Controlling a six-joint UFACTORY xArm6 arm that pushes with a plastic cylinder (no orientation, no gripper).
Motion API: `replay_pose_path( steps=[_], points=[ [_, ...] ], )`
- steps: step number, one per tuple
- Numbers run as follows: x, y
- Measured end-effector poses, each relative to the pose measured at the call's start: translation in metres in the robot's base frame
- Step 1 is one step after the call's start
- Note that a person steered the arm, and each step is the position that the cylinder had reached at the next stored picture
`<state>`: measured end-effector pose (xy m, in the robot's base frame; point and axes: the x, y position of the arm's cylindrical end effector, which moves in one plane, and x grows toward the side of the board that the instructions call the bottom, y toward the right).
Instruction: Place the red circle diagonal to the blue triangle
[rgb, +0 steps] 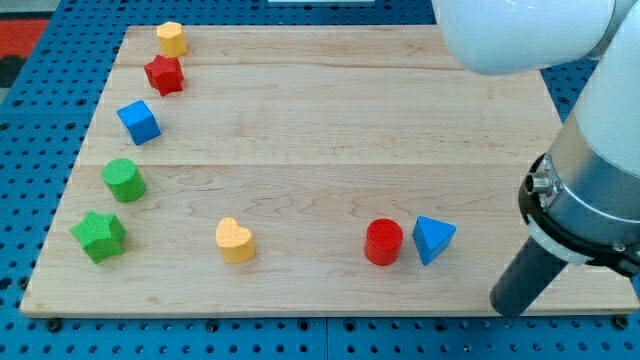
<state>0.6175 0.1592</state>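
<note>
The red circle (383, 242) sits on the wooden board near the view's bottom, right of centre. The blue triangle (433, 239) lies just to its right, close beside it, with a thin gap at most. My tip (507, 307) is at the view's bottom right, lower and to the right of the blue triangle, apart from both blocks.
A yellow heart (234, 240) lies left of the red circle. Down the view's left side are a yellow hexagon (172, 38), a red star (164, 75), a blue cube (138, 121), a green cylinder (124, 180) and a green star (98, 236). The arm's white body (520, 35) fills the top right.
</note>
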Motion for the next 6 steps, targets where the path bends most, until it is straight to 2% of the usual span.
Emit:
replay_pose_path(
  steps=[1,2,3,4,6],
  points=[
    [-0.011,-0.032],
    [-0.008,-0.037],
    [-0.035,-0.063],
    [-0.042,-0.099],
    [-0.148,-0.135]
  ],
)
